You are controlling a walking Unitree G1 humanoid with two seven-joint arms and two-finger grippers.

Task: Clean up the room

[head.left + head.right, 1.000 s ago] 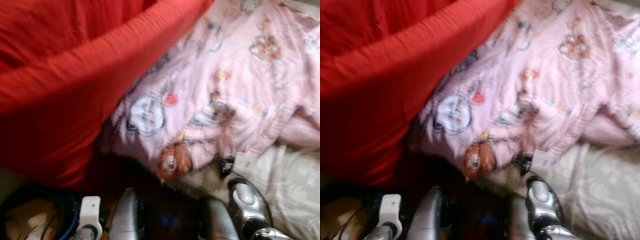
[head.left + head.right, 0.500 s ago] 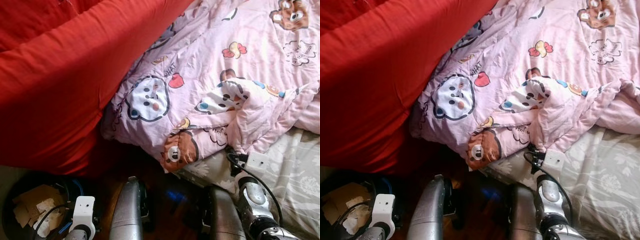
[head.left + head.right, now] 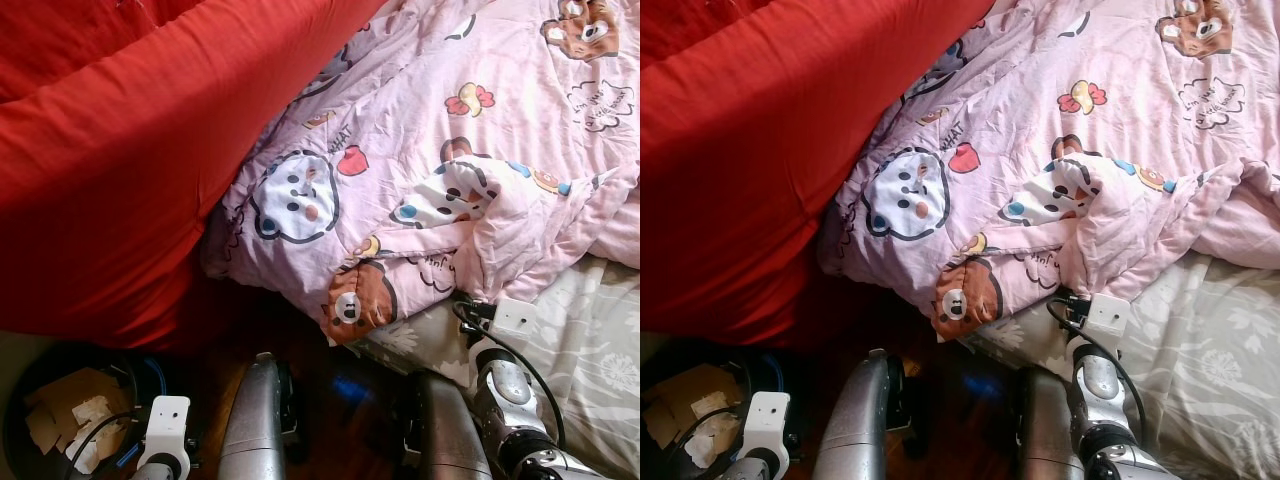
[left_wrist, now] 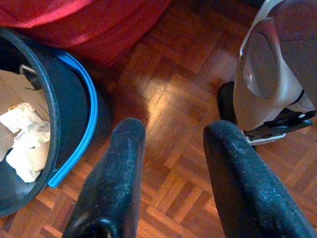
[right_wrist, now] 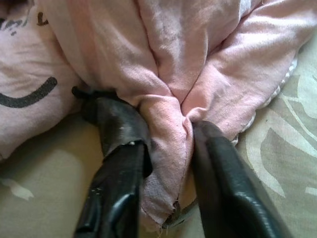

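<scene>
Pink blanket (image 5: 168,74) (apparently bunched) between right gripper (image 5: 166,163) jaws

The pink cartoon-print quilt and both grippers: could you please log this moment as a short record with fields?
quilt: pink cartoon-print quilt, rumpled on the patterned bedsheet
right gripper: right gripper, shut on a fold at the quilt's edge
left gripper: left gripper, open, empty, above the parquet floor
bin: black waste bin with paper scraps, beside the left gripper
red item: red cushion, left of the quilt
</scene>
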